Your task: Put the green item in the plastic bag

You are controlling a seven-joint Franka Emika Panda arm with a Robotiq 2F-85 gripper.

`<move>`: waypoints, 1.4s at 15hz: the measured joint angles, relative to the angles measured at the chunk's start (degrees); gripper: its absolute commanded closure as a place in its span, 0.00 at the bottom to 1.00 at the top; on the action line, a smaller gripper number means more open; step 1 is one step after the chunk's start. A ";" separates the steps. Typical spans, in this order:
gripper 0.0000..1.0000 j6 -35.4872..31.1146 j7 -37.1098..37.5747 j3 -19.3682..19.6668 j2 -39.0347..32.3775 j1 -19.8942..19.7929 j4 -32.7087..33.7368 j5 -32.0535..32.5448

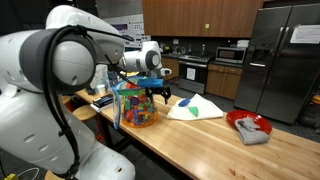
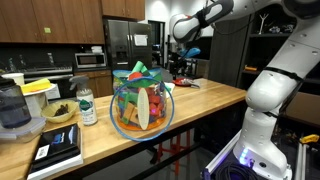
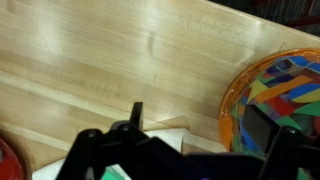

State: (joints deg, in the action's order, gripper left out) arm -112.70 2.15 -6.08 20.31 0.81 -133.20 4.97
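The green item (image 1: 194,110) is a small flat piece lying on a white cloth (image 1: 200,110) on the wooden counter. In the wrist view only a corner of it (image 3: 115,172) shows under the gripper body. The plastic bag (image 1: 135,105) stands upright, full of multicoloured pieces; it also shows in an exterior view (image 2: 140,100) and in the wrist view (image 3: 285,95). My gripper (image 1: 160,93) hangs above the counter between the bag and the cloth. Its fingers (image 3: 200,112) are spread wide and hold nothing. It also shows in an exterior view (image 2: 183,65).
A red bowl (image 1: 250,125) with a grey cloth stands past the white cloth, and its rim shows in the wrist view (image 3: 5,160). A blender (image 2: 12,108), a bottle (image 2: 87,105), a dish and a book (image 2: 58,148) crowd the counter's other end.
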 measured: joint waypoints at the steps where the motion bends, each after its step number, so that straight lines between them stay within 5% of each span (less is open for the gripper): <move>1: 0.00 0.00 -0.06 0.35 -0.10 -0.05 0.00 0.64; 11: 0.00 -5.49 -1.09 5.87 -4.27 -3.47 3.57 7.37; 21: 0.00 -7.45 -2.04 8.36 -17.52 -4.72 18.55 7.56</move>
State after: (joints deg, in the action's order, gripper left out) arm -120.16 0.11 2.29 2.79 -3.91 -114.65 12.53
